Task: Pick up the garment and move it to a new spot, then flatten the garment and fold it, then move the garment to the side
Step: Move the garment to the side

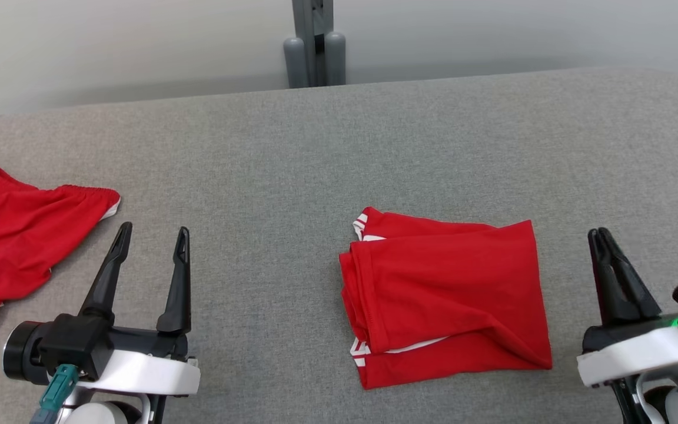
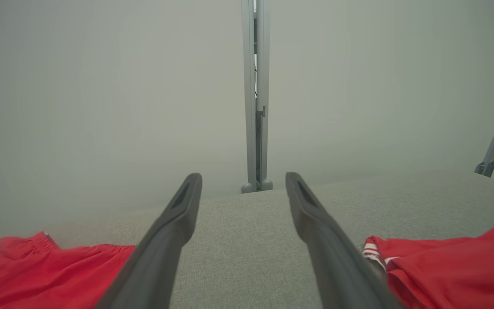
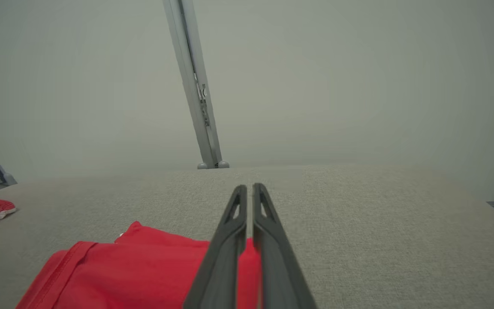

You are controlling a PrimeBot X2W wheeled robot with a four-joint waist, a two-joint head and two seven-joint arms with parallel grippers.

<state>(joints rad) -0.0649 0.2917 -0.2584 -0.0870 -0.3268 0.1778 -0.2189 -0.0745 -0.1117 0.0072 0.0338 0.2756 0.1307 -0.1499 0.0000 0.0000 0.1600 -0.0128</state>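
Nearest, two end effectors rise at the near edge of the grey-covered desk (image 1: 292, 159). The left end effector (image 1: 153, 231) stands wide, with nothing between its fingers. The right end effector (image 1: 600, 234) has its fingers pressed almost together, gripping nothing. Two red garments lie on the desk: the folded garment (image 1: 445, 294) right of centre, near the right end effector but apart from it, and a spread garment (image 1: 15, 241) at the left edge. One grey post (image 1: 314, 41) stands beyond the far edge.
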